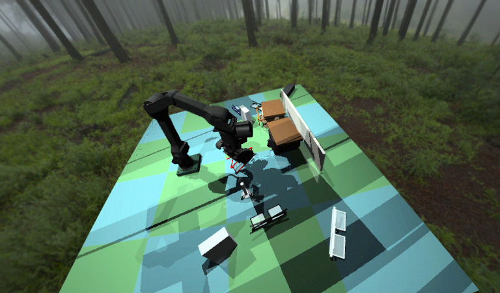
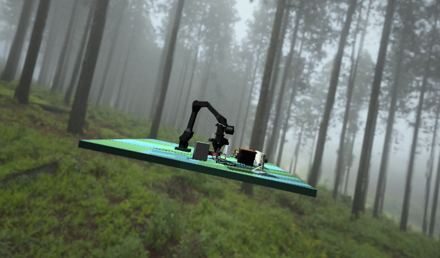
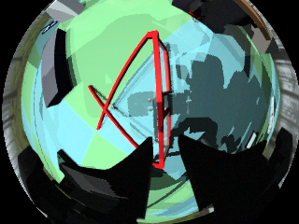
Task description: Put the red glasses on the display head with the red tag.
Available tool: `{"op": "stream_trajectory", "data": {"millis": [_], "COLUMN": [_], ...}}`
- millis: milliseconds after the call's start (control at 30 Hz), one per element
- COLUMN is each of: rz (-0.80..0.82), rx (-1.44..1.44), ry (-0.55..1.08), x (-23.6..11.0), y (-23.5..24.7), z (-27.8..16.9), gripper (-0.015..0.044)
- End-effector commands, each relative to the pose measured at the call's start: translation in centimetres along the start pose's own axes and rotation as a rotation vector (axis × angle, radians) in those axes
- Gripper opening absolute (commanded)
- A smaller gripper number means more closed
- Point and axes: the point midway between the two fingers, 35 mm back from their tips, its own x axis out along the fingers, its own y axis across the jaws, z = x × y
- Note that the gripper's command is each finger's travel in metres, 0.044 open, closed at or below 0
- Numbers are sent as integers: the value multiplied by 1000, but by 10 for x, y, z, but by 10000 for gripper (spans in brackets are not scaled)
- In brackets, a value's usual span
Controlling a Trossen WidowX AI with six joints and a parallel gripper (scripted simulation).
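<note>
Hand (image 1: 240,161) (image 2: 217,150) (image 3: 164,140): part-spread, empty, above glasses
Red glasses (image 1: 232,163) (image 2: 211,152) (image 3: 160,93): off both heads
Heads (image 1: 284,131) (image 2: 246,157) (image 3: 254,16): toward far edge
White glasses (image 1: 333,232) (image 2: 258,171): near right edge

One black six-joint arm (image 1: 189,103) (image 2: 207,106), elbow raised; one claw (image 1: 241,161) (image 2: 217,148) (image 3: 164,140), pointing down, fingers partly open.
</note>
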Motion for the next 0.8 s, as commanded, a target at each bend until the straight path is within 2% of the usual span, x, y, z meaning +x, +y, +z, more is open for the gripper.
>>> {"op": "stream_trajectory", "data": {"millis": [0, 367, 767], "rz": [11, 11, 11], "rx": [-6, -6, -6], "ry": [12, 12, 12], "x": [11, 28, 28], "y": [2, 2, 2], "z": [-3, -4, -4], "gripper": [120, 120, 120]}}
